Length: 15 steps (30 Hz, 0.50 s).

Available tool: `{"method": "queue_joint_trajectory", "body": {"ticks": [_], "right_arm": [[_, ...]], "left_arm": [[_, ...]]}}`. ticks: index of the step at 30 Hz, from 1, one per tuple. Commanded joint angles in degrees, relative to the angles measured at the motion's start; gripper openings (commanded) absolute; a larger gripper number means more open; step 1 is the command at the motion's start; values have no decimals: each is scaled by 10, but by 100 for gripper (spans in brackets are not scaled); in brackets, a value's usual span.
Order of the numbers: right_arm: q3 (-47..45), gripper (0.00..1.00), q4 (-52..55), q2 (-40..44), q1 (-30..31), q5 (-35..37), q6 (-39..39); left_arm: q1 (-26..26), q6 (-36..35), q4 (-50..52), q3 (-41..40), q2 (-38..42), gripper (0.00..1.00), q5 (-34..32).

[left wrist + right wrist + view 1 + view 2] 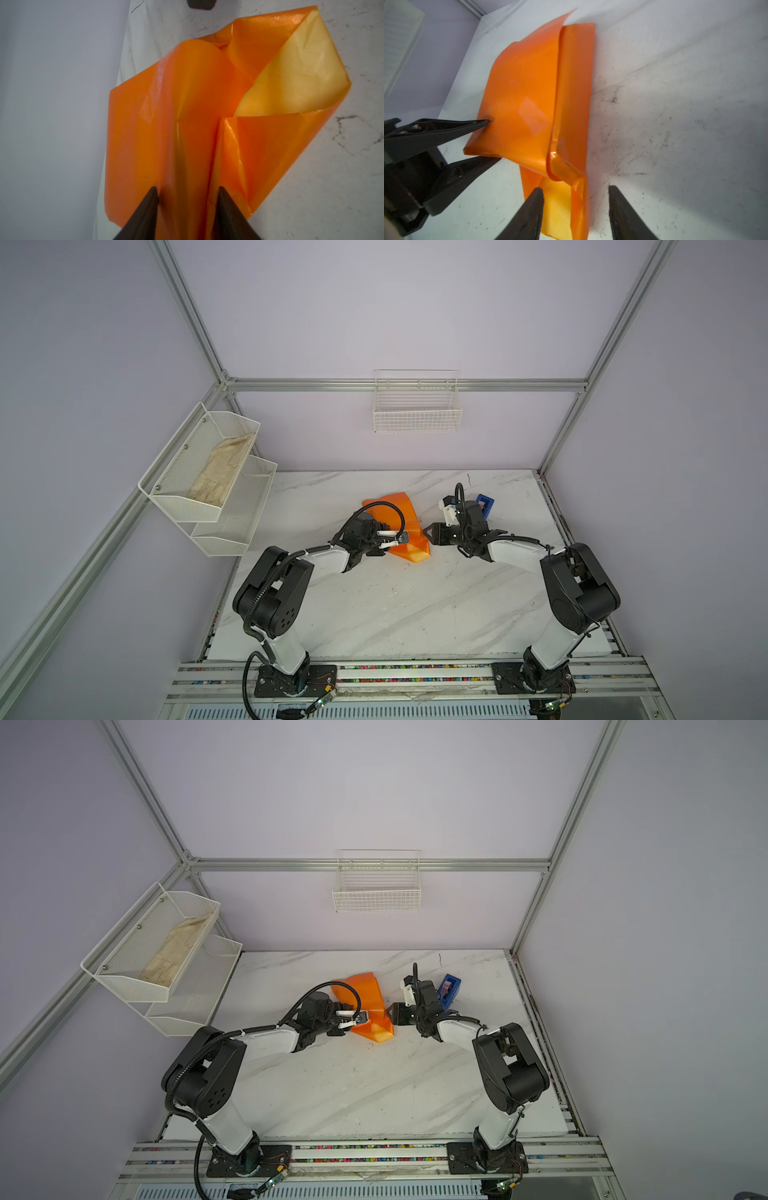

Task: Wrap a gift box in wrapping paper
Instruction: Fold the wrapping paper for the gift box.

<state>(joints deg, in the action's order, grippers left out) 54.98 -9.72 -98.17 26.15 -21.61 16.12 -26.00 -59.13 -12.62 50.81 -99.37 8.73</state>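
On table point(395, 605), left gripper point(187, 188) pinching wrapping paper point(145, 124) (right gripper point(576, 188) spread)

white marble-pattern tabletop point(374, 605), scuffed with dark marks. folded orange wrapping paper point(413, 531) lies mid-table; blue tape dispenser point(485, 504) stands nearby, apart.

Soft, even light, faint shadows; glare streaks the wrapping paper point(529, 104); wrist views blur close up.

Folded orange side out, the wrapping paper point(525, 99) sits on the table point(675, 104). The left gripper point(494, 140) clamps one corner of it. The right gripper point(575, 188) has its jaws standing apart just short of the paper's yellow flap.
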Motion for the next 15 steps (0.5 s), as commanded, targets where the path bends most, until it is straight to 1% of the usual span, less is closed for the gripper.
{"method": "queue_joint_trajectory", "body": {"ticks": [1,3,6,8,10,15], "right_arm": [[12,59,25,-16,20,-16,-23],[24,61,28,-36,21,12,-17],[47,61,30,-61,21,53,-9],[60,61,23,-78,21,64,-6],[74,59,16,-94,21,68,-1],[100,52,12,-118,21,81,12]], "left_arm": [[5,7,88,18,-24,45,-9],[5,7,90,18,-24,45,-9],[5,6,89,18,-23,45,-9],[6,6,89,18,-23,45,-8],[5,6,90,19,-23,45,-7],[5,5,92,17,-23,45,-9]]}}
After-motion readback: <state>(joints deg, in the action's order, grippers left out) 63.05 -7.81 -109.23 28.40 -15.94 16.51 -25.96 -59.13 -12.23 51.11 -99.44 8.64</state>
